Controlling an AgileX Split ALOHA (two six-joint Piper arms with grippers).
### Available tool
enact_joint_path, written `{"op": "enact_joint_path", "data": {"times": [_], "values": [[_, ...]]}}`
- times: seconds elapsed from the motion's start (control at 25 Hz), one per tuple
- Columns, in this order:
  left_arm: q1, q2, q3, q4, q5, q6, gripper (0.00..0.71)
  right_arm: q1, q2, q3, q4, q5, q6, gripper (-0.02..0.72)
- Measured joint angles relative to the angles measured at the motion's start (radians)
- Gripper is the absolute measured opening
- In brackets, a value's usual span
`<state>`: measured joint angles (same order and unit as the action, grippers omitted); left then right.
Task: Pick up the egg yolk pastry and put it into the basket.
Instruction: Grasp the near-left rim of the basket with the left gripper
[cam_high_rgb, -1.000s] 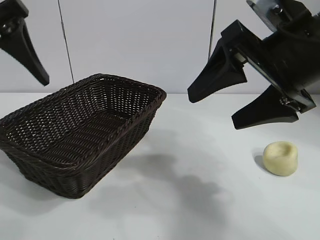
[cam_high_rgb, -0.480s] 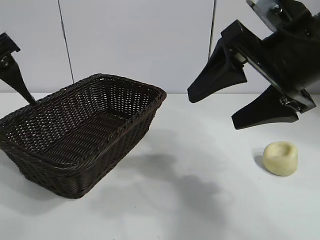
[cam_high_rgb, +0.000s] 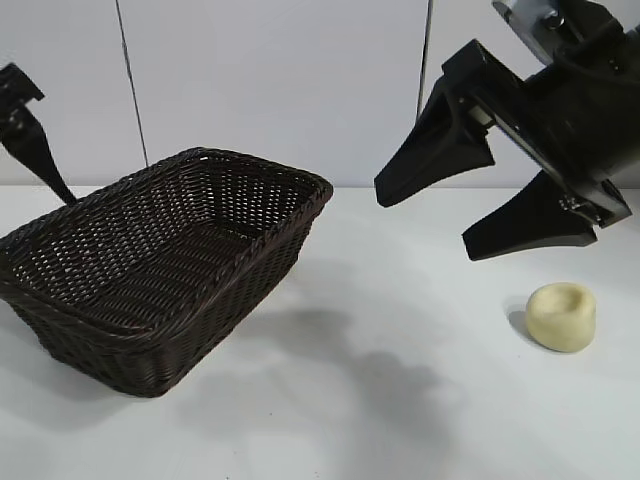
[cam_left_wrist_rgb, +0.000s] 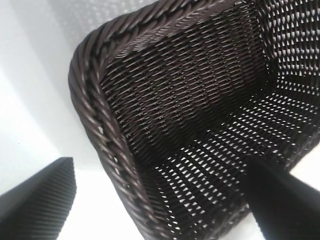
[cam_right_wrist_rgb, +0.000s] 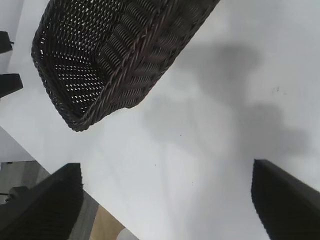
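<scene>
The egg yolk pastry (cam_high_rgb: 562, 316) sits upright on the white surface (cam_high_rgb: 400, 400), at the right side of the exterior view, its dimpled top facing up. Nothing touches it. It lies well apart from the basket (cam_high_rgb: 160, 262), which stands on the same surface at the left of that view, with bare surface between the two. The basket is dark brown woven wicker with a braided rim and sloping openwork sides; no object is visible inside it in the exterior or left wrist views.

The right gripper (cam_high_rgb: 470, 215) hangs in the air above the surface, up and to the left of the pastry in the exterior view, pointing down at a slant. Its two black fingers (cam_high_rgb: 435, 150) stand wide apart and hold nothing. In the right wrist view the two fingertips frame bare surface, with the basket (cam_right_wrist_rgb: 117, 55) farther off; the pastry does not appear there.

The left gripper (cam_left_wrist_rgb: 160, 200) is at the far left edge of the exterior view, just beside the basket's far left corner, with only one dark finger (cam_high_rgb: 30, 140) visible there. In the left wrist view its fingertips are spread wide, one over the surface outside the braided rim (cam_left_wrist_rgb: 97, 125) and one over the basket's woven interior. It holds nothing.
</scene>
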<state>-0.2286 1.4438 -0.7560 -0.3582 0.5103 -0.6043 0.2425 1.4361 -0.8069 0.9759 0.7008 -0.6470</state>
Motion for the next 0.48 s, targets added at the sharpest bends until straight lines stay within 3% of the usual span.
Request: {"op": "enact_joint_path", "data": {"times": [0.48], "values": [[0.000, 0.195, 0.000, -0.004, -0.078, -0.007, 0.658, 0.000, 0.000, 0.000, 0.000, 0.001, 0.000, 0.654]]}}
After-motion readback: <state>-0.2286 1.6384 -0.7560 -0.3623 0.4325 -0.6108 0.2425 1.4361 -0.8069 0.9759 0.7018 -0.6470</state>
